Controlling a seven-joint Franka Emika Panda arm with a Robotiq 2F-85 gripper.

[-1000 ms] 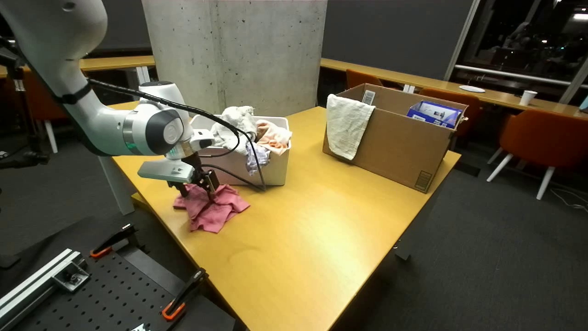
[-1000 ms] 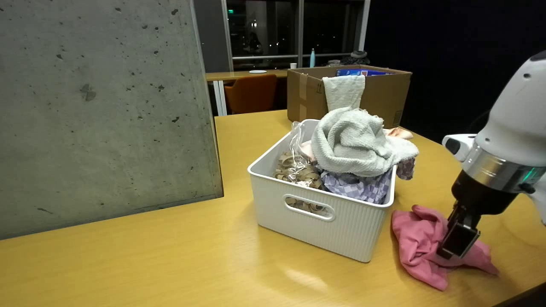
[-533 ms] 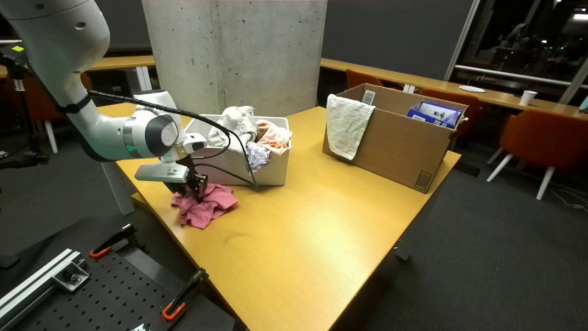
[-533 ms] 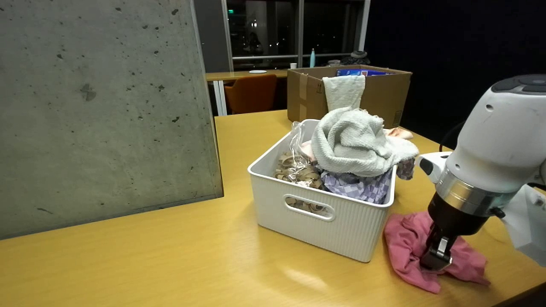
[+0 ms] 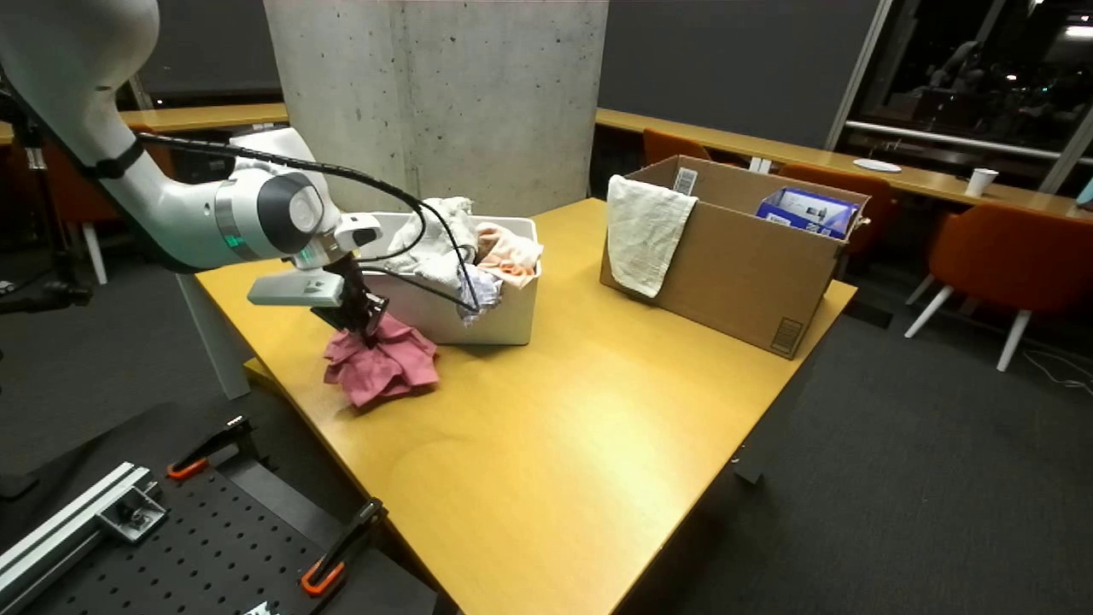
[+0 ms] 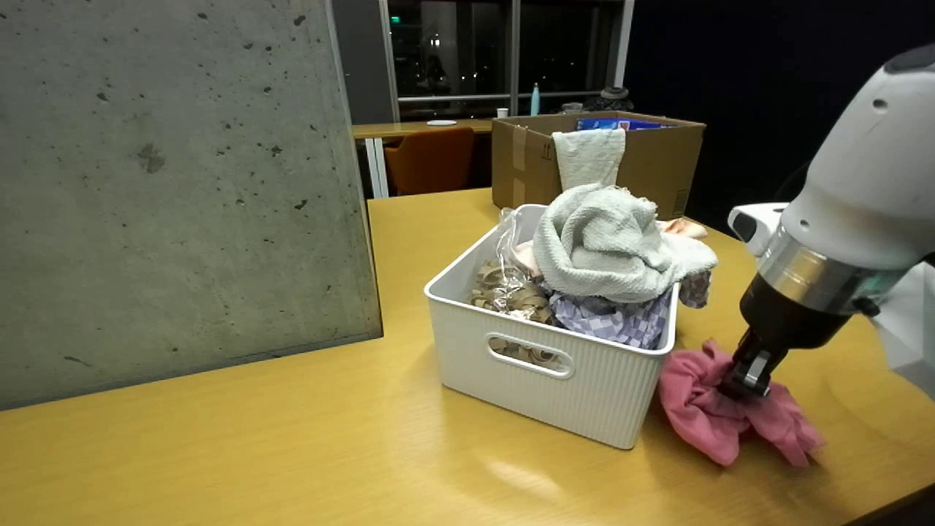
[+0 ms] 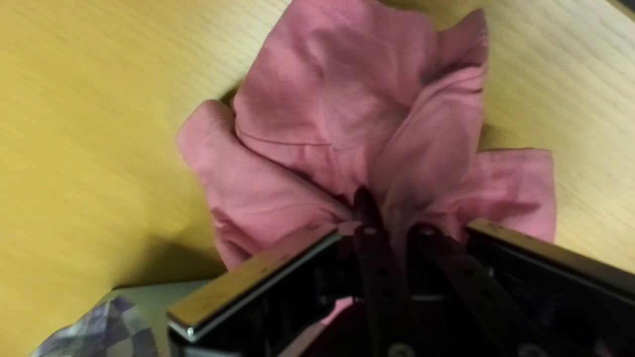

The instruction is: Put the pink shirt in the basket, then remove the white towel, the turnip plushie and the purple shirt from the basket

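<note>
- In an exterior view, the gripper (image 5: 370, 339) is pinched tight on the pink shirt (image 5: 382, 371), over the table (image 5: 564, 410) and beside the basket (image 5: 505, 321).
- It grabs near the shirt's middle, I think so one pinch can carry the whole floppy thing. The sides droop in folds.
- The white towel (image 5: 437, 237) and a peach cloth (image 5: 510, 250) are heaped in the basket, and a bit of the purple shirt (image 5: 481, 289) hangs over the rim. It looks so full that the pink shirt may have to go on top.
- The robot arm (image 5: 171, 222) and a black cable (image 5: 359, 176) hide part of the basket.
- In an exterior view, the gripper (image 6: 741, 387) slants down into the pink shirt (image 6: 701, 409), just beside the basket (image 6: 540, 394). Being close likely makes a short trip over the rim.
- The white towel (image 6: 610, 245) lies on the purple shirt (image 6: 613, 321), so it probably has to come out first. Brown strips in clear wrap (image 6: 511, 296) sit in there too.
- I can't find the turnip plushie; the towel may hide it. I can't say if the pink shirt's lowest edge touches the table.
- In the wrist view, pink folds run in to the dark fingers (image 7: 368, 208). It is blurry there, so how much cloth is caught is hard to see. The basket (image 7: 158, 300) is mostly cut off.
</note>
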